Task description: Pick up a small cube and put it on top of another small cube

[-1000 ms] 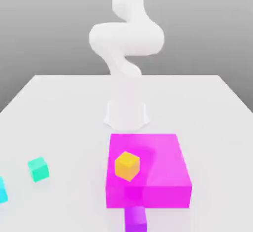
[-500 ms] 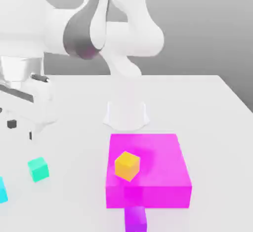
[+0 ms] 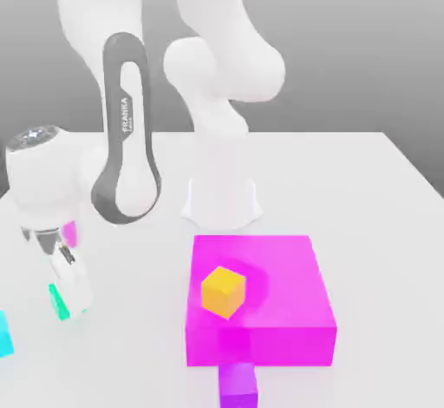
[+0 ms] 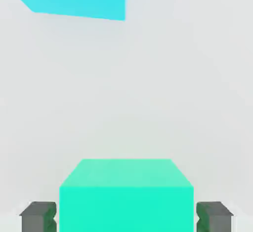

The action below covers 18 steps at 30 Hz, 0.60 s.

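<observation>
The white robot arm [image 3: 130,146] w/ dark grey trim reaches down over the exterior view's left part of the pale, smooth tabletop [image 3: 364,224], its base [image 3: 222,202] standing nearer the tabletop's far edge, approx. midway along it. The two-finger gripper [image 4: 126,218] is down at the small, glossy teal-green cube [image 4: 126,209], one fingertip on each side; opening is narrow, just a bit wider than the cube, w/ a thin pale gap on both sides in the hand view, so it's straddling the cube, not clamped on it, AFAICT. Cube sits on the tabletop, toward its edge on the exterior view's left, partly hidden there by the hand. Near it, w/ bare tabletop between, is a lighter cyan-blue cube [image 3: 4,335], cut off by the exterior view's left border; part of it also shows in the hand view. Well apart, toward the exterior view's right, lies a big, flat magenta slab [image 3: 282,285], approx. in front of the base. A small orange-yellow cube [image 3: 224,292] is on top of the slab, close to its near corner on the exterior view's left, turned at an angle to the slab's edges. A purple block [image 3: 238,386] is at the slab's near edge, partly cut off by the bottom border.
</observation>
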Motion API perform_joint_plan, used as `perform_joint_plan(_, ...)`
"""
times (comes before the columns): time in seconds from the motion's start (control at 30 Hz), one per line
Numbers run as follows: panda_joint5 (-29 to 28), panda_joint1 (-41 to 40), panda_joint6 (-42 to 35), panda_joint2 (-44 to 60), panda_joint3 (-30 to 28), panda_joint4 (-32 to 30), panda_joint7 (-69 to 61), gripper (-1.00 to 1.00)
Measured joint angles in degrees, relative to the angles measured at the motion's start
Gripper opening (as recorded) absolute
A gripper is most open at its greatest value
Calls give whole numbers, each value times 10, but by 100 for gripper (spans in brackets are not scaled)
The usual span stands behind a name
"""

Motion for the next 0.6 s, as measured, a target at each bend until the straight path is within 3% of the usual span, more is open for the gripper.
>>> perform_joint_plan(0.13,-11,7,-11,-15,-10,-3,9,-100)
perform_joint_plan(0.3,-90,37,-87,-113,-57,-25,68,-100)
perform_joint_plan(0.6,-130,200,-255,-293,38,-34,86,-100)
